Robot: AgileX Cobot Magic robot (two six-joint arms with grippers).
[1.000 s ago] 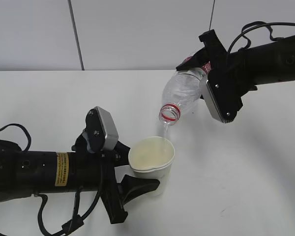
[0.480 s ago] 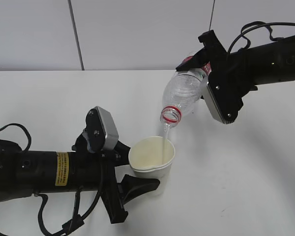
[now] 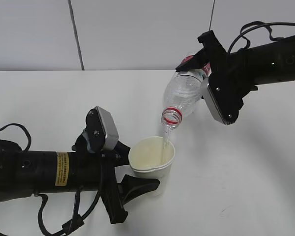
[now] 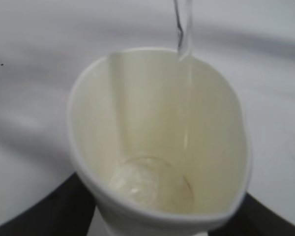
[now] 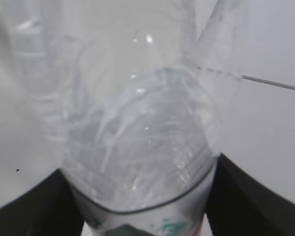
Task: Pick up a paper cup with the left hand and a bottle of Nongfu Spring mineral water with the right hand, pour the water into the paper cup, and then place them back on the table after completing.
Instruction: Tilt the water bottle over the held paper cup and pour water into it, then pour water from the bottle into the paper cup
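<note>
Thin paper cup point(image 3: 151, 158) is clamped by left gripper point(image 3: 137, 172): soft, easily crushed. Bottle point(image 3: 184, 96), at 1 o'clock, is squeezed by right gripper point(image 3: 206, 81); slippery, approx. half empty, water point(image 3: 165, 138) is poured.

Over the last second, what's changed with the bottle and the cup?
Very little. The bottle in the right tool has crept slightly right; its mouth now sits a touch lower. Water keeps streaming into the paper cup, which the left tool still holds in place.
</note>
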